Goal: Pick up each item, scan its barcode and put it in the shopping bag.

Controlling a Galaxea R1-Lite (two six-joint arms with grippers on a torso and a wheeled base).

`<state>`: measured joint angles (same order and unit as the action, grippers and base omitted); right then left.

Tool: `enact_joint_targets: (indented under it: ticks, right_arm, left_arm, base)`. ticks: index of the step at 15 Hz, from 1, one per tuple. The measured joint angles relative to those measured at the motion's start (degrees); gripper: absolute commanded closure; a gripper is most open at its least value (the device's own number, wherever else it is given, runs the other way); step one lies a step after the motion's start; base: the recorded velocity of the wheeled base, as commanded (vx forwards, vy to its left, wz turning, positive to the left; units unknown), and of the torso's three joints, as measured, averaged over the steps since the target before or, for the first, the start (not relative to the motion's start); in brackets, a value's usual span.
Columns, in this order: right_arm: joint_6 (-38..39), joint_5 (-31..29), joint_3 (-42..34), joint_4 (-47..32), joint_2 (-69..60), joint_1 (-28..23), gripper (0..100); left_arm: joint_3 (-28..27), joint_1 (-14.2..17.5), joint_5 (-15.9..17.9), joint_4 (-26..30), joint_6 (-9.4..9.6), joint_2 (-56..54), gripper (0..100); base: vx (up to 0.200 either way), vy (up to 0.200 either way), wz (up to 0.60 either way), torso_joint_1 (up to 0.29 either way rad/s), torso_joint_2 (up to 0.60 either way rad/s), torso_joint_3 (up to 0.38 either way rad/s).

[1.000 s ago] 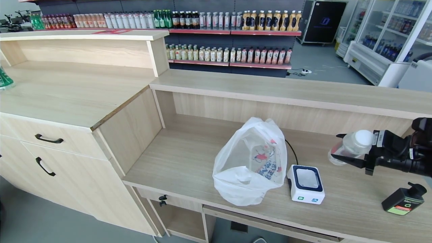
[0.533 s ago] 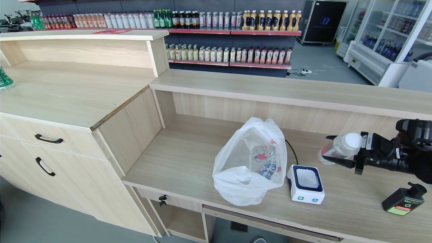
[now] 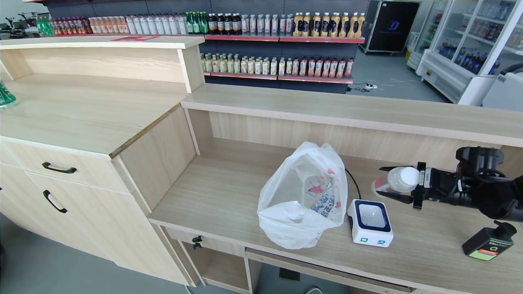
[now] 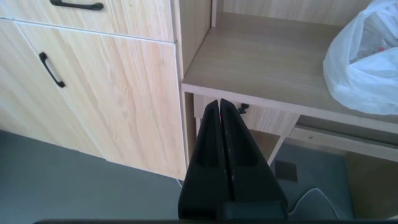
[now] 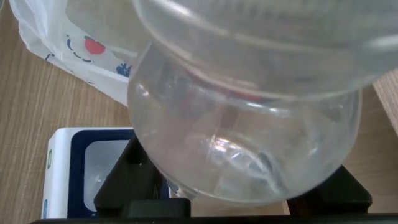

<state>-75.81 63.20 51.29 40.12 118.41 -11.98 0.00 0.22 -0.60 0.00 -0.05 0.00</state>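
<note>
A clear plastic bottle (image 3: pixel 394 182) with a white cap lies sideways in my right gripper (image 3: pixel 388 183), which is shut on it, above the counter just right of and behind the scanner (image 3: pixel 369 222). Up close the bottle (image 5: pixel 249 118) hangs over the white and blue scanner (image 5: pixel 81 174). The white shopping bag (image 3: pixel 302 196) stands open on the counter to the scanner's left, and a corner of the bag (image 5: pixel 74 43) shows past the bottle. My left gripper (image 4: pixel 220 130) is shut and empty, high in front of the wooden cabinet (image 4: pixel 112 93), with the bag (image 4: pixel 367 68) off on the counter.
A dark pump bottle (image 3: pixel 488 242) stands on the counter (image 3: pixel 220 192) at the right. A raised ledge (image 3: pixel 351 108) runs behind the counter and a higher cabinet top (image 3: pixel 81 110) stands to the left. A black cable (image 3: pixel 354 181) runs behind the scanner.
My right gripper has carried the bottle leftward and slightly lower, closer to the scanner. The left arm, bag and scanner have not moved.
</note>
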Motion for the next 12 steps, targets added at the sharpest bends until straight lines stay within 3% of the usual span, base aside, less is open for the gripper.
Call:
enact_joint_targets:
  ticks: [12]
  right_arm:
    - [-0.39, 0.5, 1.05, 1.69, 4.11, 1.77, 100]
  left_arm:
    - [0.0, 0.0, 0.0, 0.0, 0.0, 0.0, 100]
  base:
    - [0.0, 0.0, 0.0, 0.0, 0.0, 0.0]
